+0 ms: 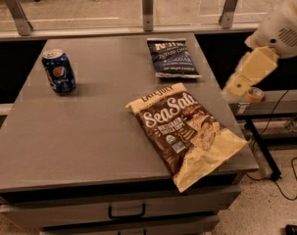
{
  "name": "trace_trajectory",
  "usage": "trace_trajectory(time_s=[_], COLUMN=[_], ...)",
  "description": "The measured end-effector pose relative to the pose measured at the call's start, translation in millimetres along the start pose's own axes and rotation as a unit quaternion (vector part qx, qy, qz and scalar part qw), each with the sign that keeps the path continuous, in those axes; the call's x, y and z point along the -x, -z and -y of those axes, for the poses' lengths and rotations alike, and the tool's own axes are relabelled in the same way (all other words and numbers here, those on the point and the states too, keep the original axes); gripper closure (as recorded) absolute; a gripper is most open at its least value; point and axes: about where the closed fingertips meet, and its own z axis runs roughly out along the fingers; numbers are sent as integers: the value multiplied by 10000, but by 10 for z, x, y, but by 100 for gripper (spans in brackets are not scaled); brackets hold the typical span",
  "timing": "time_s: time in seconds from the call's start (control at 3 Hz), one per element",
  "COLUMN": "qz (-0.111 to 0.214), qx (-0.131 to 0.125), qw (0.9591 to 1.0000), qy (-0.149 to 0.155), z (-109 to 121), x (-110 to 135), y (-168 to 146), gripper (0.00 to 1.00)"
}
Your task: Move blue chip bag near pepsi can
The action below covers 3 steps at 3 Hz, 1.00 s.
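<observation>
Three things sit on the grey table (89,141): the blue chip bag (172,58) lies flat at the far right, the pepsi can (59,71) stands upright well apart from it at the far left, and a large brown-and-cream Sea Salt bag (187,131) lies near the front right, one corner hanging over the edge. The gripper (240,83) hangs beyond the table's right edge, near the blue chip bag but touching nothing; whether it is open or closed I cannot tell.
</observation>
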Motion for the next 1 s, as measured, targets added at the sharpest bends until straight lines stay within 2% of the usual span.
trace_trajectory(time_s=[0.33, 0.67, 1.0], qz=[586, 883, 883], qx=[-32, -353, -355], qw=[9973, 9944, 9944], qy=[-439, -458, -457], z=[244, 423, 423], x=[163, 312, 312], y=[-356, -350, -348], gripper=[0, 0, 0])
